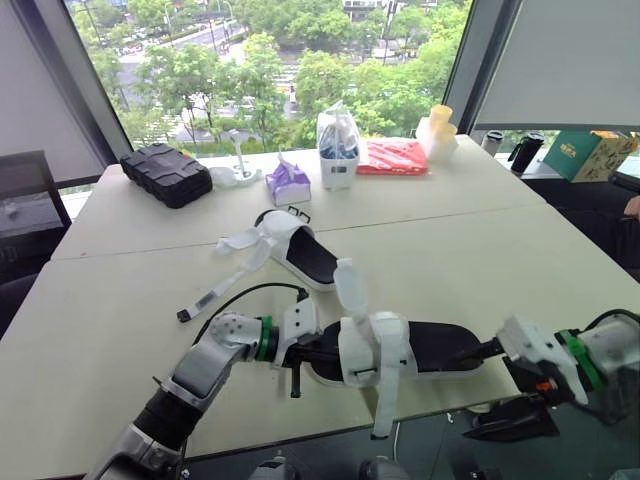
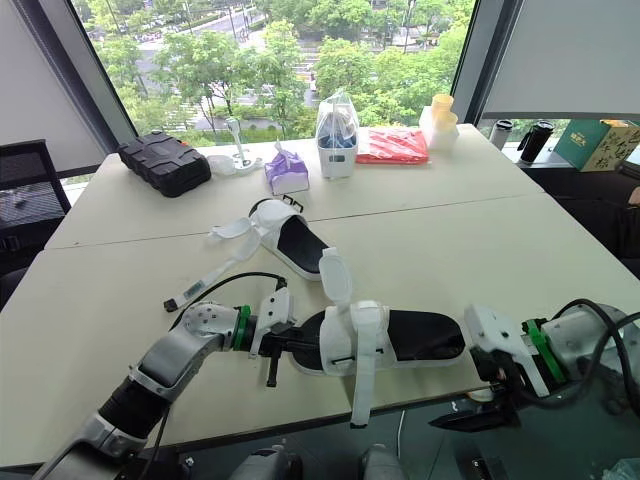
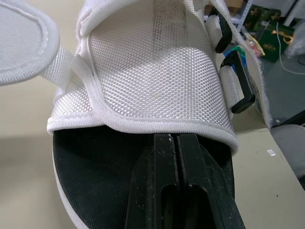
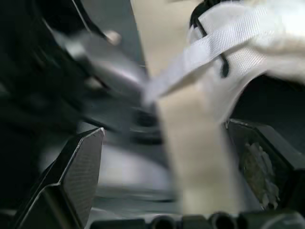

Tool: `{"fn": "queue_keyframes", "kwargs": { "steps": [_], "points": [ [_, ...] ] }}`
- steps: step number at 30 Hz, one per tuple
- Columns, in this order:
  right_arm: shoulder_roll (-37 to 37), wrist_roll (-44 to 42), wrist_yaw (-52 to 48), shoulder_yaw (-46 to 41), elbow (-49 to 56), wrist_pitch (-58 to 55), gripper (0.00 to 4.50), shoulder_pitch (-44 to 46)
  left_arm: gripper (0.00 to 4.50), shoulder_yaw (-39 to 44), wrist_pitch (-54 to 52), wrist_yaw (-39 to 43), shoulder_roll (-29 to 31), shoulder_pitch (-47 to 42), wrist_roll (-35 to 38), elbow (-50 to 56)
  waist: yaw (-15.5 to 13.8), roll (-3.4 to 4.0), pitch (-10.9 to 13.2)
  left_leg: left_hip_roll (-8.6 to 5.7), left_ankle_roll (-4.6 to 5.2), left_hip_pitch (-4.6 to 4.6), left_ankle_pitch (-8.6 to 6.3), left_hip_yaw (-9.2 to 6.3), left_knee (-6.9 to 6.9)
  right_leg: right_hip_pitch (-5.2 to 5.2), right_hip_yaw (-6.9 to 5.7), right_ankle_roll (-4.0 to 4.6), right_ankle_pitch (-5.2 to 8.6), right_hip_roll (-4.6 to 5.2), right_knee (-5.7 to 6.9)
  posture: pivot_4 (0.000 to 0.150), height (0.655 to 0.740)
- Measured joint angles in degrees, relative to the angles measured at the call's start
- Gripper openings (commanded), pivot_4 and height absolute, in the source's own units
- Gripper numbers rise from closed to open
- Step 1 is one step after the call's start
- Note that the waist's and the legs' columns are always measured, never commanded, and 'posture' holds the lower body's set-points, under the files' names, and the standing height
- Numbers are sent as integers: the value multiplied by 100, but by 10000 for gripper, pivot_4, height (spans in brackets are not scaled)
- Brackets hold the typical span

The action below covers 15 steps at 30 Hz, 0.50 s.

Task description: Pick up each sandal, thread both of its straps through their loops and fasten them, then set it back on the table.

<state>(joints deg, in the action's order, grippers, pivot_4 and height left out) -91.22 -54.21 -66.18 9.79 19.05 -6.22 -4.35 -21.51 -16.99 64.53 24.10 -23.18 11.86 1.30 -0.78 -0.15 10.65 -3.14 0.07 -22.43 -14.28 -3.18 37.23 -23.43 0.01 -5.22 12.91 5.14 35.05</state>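
The near sandal (image 1: pixel 440 345) lay lengthwise along the near edge of the tabletop (image 1: pixel 130 300), black insole up, with an arm at either end of it. On the left, the left end effector (image 3: pixel 175 140) had its two black fingers pressed flat together with nothing between them, and they sat on the insole, tucked just under the edge of the white mesh upper (image 3: pixel 152 62). Neither strap was fastened: one strap (image 1: pixel 350 285) stood up from the far side of the upper, and the other strap (image 1: pixel 388 400) hung down over the tabletop's near edge. The black loops (image 3: pixel 240 90) sat along the side of the upper, and nothing ran through them. On the right, the right end effector (image 4: pixel 165 130) was at the sandal's heel end with its fingers spread wide, and a white strap showed across the gap between them, gripped by neither. The second sandal (image 1: pixel 305 255) lay further back near the middle of the tabletop, its straps splayed out to the left. Along the far side by the window stood a black case (image 1: pixel 166 174), a purple tissue pack (image 1: pixel 288 183) and a red packet (image 1: pixel 392 157).
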Motion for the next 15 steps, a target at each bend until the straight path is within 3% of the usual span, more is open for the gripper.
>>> {"fn": "queue_keyframes", "kwargs": {
  "steps": [4,7,15],
  "points": [
    [177,-558,-169,-170,122,-1499,44521,54,0,-13,-19,10,2,17,3,63,-10,0,1,-1,5,-13,-4,1,-2,-8,-5,-4,3,2,-11,1500,7400],
    [699,-755,-19,-187,301,-2386,44521,198,0,-14,-45,15,13,26,4,105,-10,-1,1,-3,6,-23,-4,1,-4,-16,-9,-6,2,2,-14,1500,7400],
    [2171,-366,864,-123,564,-3361,44521,488,0,-22,-173,8,11,78,5,223,-10,-8,3,-5,6,-24,-4,1,3,-14,-14,-10,1,-2,-13,1500,7400]
  ]
}}
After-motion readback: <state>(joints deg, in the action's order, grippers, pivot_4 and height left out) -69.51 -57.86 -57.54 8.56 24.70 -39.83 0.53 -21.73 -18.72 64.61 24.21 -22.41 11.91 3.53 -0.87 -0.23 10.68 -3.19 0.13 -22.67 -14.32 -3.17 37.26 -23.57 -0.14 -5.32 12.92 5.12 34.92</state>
